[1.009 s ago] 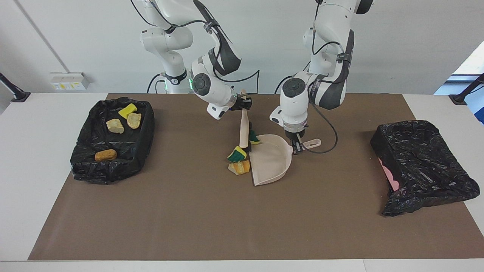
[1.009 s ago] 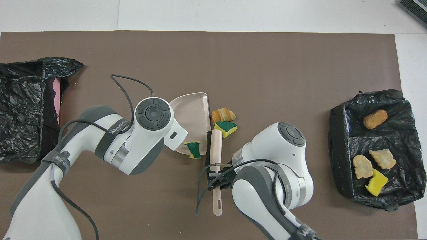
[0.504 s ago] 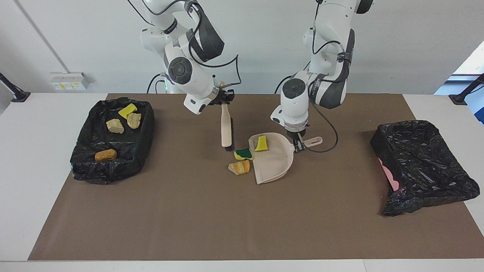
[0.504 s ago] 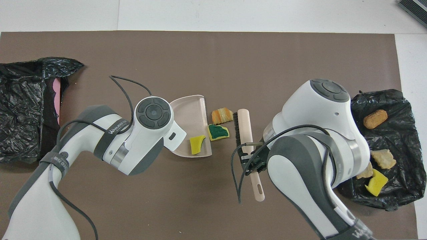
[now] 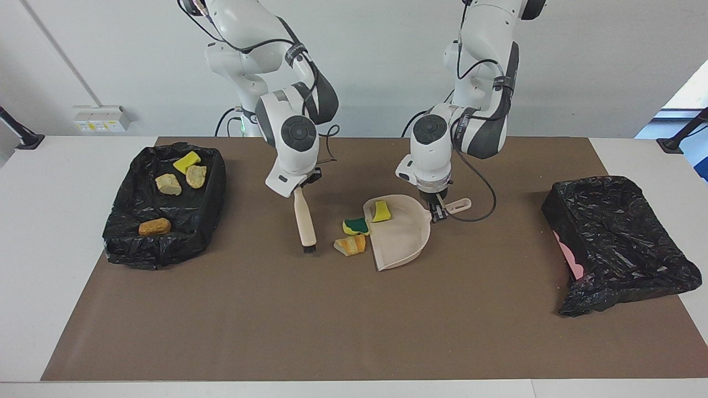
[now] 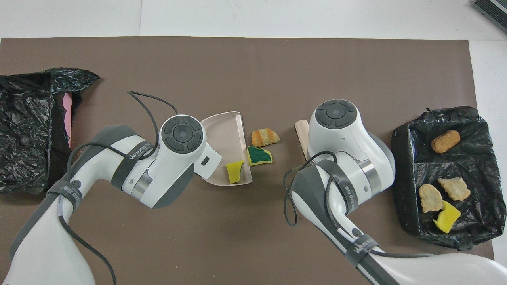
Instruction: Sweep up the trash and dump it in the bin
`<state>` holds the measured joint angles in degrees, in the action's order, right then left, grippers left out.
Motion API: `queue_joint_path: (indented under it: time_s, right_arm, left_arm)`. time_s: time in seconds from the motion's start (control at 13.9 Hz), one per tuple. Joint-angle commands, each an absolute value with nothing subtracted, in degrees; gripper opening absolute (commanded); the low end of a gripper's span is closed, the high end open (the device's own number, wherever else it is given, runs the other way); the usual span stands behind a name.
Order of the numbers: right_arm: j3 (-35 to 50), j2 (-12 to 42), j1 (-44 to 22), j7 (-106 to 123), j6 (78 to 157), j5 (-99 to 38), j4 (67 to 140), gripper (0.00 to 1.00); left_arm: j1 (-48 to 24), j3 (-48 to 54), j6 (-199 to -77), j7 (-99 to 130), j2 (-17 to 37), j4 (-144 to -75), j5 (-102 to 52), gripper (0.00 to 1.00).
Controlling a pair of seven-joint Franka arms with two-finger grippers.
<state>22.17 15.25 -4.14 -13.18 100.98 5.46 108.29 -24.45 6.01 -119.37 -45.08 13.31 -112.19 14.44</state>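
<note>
My left gripper (image 5: 437, 214) is shut on the handle of the beige dustpan (image 5: 404, 240), which lies flat on the brown mat. One yellow trash chunk (image 5: 380, 210) sits inside the pan (image 6: 223, 130). A green-backed chunk (image 5: 355, 225) and an orange chunk (image 5: 350, 245) lie on the mat just off the pan's lip. My right gripper (image 5: 303, 185) is shut on the beige hand brush (image 5: 304, 218). The brush hangs bristle end down at the mat, beside those two chunks toward the right arm's end. From overhead both grippers are hidden under their wrists.
A black-bagged bin (image 5: 210, 188) at the right arm's end of the mat holds several sponge chunks. Another black-bagged bin (image 5: 614, 237) with a pink patch lies at the left arm's end. White table borders the mat.
The brush pushed the yellow chunk into the pan, then lifted off. My right arm swung it toward its own end and brought it down beside the two loose chunks. The pan shifted slightly.
</note>
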Motion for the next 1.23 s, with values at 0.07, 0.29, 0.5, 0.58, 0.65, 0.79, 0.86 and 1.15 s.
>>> queue_joint_path:
  time_s: [0.07, 0.29, 0.5, 0.58, 0.65, 0.79, 0.86, 1.15]
  right_arm:
    - [22.85, 18.62, -8.25, -15.46, 108.69, 1.36, 108.28, 0.0]
    - [22.85, 18.64, -10.54, -15.73, 113.03, -14.55, 109.25, 0.0]
    - [22.94, 18.28, -11.6, -18.09, 112.85, -22.13, 109.34, 0.0]
    - [22.94, 18.11, -12.04, -18.89, 112.5, -22.93, 109.07, 0.0]
    - [22.85, 16.89, -11.43, -18.98, 110.93, -22.42, 109.07, 0.0]
    - [22.15, 11.64, -10.12, -21.42, 104.19, -20.93, 109.07, 0.0]
    - [22.15, 8.73, -8.19, -25.62, 100.15, -18.83, 109.07, 0.0]
    - [22.76, -4.88, -10.43, -35.13, 89.12, -13.63, 116.24, 0.0]
  left_arm:
    - [-24.52, 5.8, -119.0, -43.33, 10.99, -114.87, 15.91, 0.0]
    - [-24.52, 5.8, -119.0, -43.33, 10.9, -114.96, 15.91, 0.0]
    - [-24.52, 5.8, -119.27, -43.33, 10.9, -114.96, 15.91, 0.0]
    - [-24.0, 5.8, -119.35, -43.59, 10.9, -114.96, 15.91, 0.0]
    - [-23.47, 5.89, -119.53, -43.94, 10.99, -114.96, 15.91, 0.0]
    - [-23.29, 5.8, -119.62, -44.38, 10.99, -114.96, 15.82, 0.0]
    - [-23.12, 5.8, -119.71, -44.56, 11.07, -114.87, 15.82, 0.0]
    - [-18.22, 5.71, -120.15, -48.17, 10.99, -114.52, 15.39, 0.0]
